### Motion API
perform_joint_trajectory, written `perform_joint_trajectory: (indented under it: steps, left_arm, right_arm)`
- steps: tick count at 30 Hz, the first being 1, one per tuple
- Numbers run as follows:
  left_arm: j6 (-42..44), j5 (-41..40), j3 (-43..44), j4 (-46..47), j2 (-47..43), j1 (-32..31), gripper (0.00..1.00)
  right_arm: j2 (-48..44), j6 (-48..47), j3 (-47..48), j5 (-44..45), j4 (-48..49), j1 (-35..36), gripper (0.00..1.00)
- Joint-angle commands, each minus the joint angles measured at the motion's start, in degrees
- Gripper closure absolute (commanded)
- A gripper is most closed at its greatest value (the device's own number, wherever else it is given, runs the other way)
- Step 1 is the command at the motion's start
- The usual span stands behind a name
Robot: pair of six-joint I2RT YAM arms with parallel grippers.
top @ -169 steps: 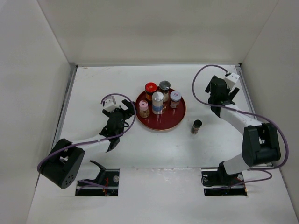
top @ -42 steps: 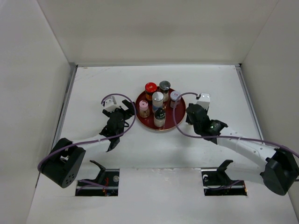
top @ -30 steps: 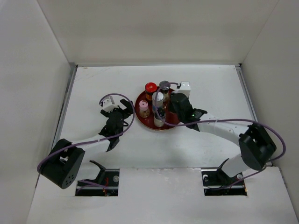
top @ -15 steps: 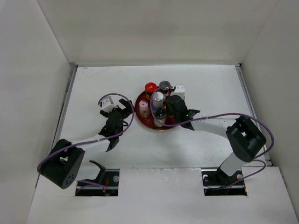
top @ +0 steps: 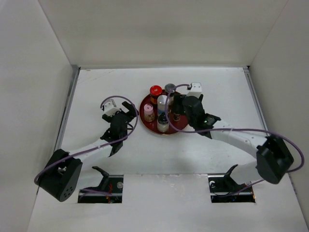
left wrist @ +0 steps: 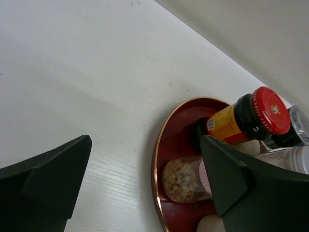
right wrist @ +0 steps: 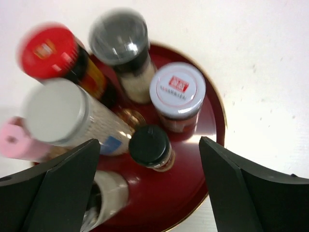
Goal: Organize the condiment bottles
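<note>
The condiment bottles stand on the round dark-red tray (top: 181, 126). The right wrist view shows the red cap (right wrist: 48, 43), grey cap (right wrist: 118, 36), lilac cap (right wrist: 177, 89), silver cap (right wrist: 53, 111), pink cap (right wrist: 14, 140) and black cap (right wrist: 149, 145). A pale blurred bottle (right wrist: 108, 193) sits at the tray's near side. My right gripper (top: 176, 109) is open above the tray, with the black-capped bottle (top: 176, 116) below and between its fingers, just released. My left gripper (top: 126, 112) is open and empty beside the tray's left rim (left wrist: 157, 169), near the pink-capped jar (left wrist: 186, 180).
White walls close in the table on the left, right and back. The right arm's purple cable loops over the table's right half (top: 270, 133). Two dark cut-outs (top: 101, 186) lie at the near edge by the arm bases.
The black-capped bottle has gone from the table to the tray. My right gripper reached over the tray and has now drawn back slightly to the right. The left gripper has barely moved.
</note>
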Motion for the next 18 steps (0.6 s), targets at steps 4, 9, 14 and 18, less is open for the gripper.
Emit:
perform_joint_trajectory:
  steps: [4,9,14,18]
  left_arm:
    - [-0.36,-2.43,5.92,-6.47,-3.86,-0.88,0.00]
    - [0.08,-2.87,10.49,-14.82,-6.75,-2.63,0.00]
    - [1.48,-3.92,15.50,-22.47,-10.62,-4.74,0.00]
    - [4.03,-4.62,16.38,-23.18,-11.68,-7.37,0.00]
  right_arm:
    - [-12.32,0.50,-3.85,0.84,3.92,-2.86,0.03]
    - [-23.65,4.80,-12.98,2.68,9.45,-5.15,0.00]
    - [-33.15,7.35,-21.87,7.42,12.19,-8.40,0.00]
    - [-38.34,11.31,-27.41,12.69,11.58,-9.89,0.00]
